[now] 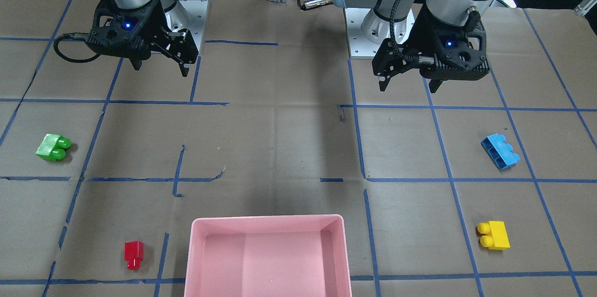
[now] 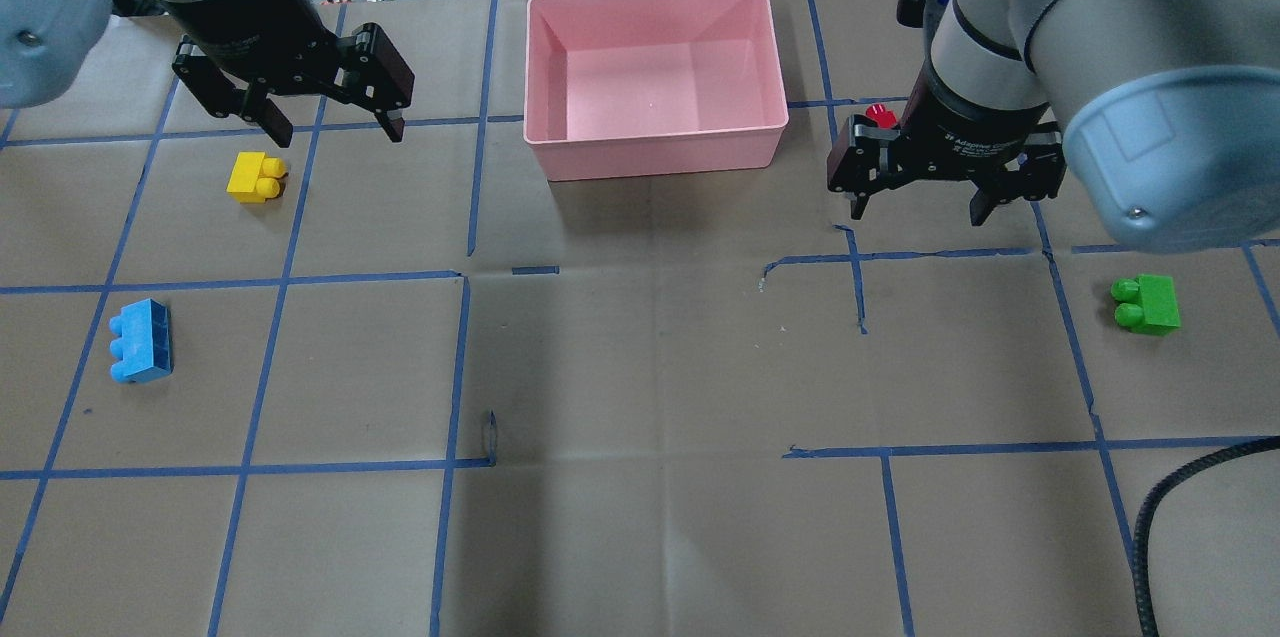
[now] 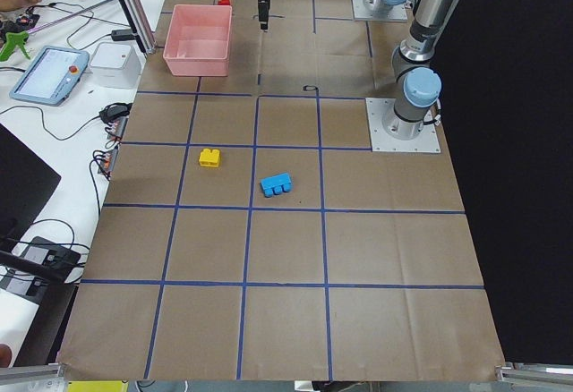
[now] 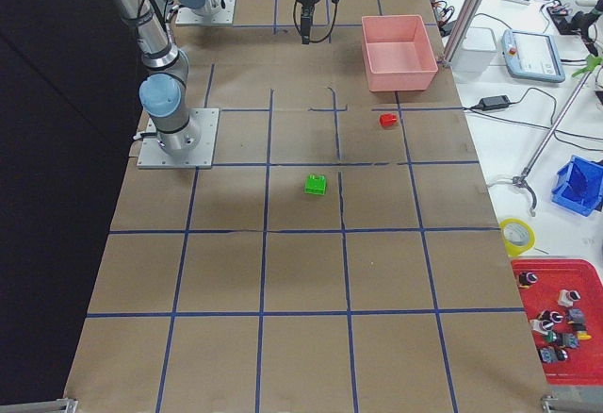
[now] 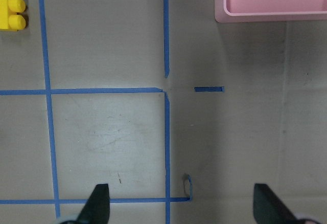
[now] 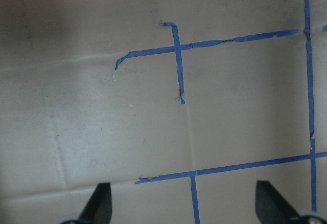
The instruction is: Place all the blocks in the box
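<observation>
Overhead exterior view, clock read from the view's centre: pink box (image 2: 655,162) at 12 o'clock. All four blocks lie on the brown paper (image 2: 640,367) outside it. Yellow block (image 2: 256,178) at 10 o'clock, blue block (image 2: 141,341) at 9, green block (image 2: 1146,304) at 3. Red block (image 2: 879,113) sits between 1 and 2, partly hidden behind the right gripper (image 2: 917,212). Left gripper (image 2: 340,132) hangs just beyond the yellow block, fingers spread wide, carrying nothing. Right gripper is at the box's 4 o'clock, fingers likewise apart and unladen. Both wrist views show only paper and blue tape (image 5: 107,91) between the fingertips.
</observation>
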You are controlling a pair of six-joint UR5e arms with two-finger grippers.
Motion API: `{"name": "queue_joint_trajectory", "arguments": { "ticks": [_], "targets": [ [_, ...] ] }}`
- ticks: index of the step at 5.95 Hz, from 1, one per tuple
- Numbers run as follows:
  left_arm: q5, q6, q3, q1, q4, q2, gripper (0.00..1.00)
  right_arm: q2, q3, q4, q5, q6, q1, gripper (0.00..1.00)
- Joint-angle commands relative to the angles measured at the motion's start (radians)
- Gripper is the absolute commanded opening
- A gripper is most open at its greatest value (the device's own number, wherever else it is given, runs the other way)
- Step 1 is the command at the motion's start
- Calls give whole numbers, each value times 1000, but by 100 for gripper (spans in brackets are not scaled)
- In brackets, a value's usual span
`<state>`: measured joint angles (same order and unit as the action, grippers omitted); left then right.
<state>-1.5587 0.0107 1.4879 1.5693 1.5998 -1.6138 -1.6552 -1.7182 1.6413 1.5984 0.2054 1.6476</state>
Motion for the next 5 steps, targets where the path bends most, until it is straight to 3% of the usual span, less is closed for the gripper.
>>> {"name": "queue_joint_trajectory", "arguments": {
  "ticks": [1,5],
  "targets": [
    [-1,0,0,0,0,2,99,2,-1,0,-2,2,0,100],
    [-4,2,5,-2,-1,-1,99,11,0,0,0,0,0,100]
  ]
}}
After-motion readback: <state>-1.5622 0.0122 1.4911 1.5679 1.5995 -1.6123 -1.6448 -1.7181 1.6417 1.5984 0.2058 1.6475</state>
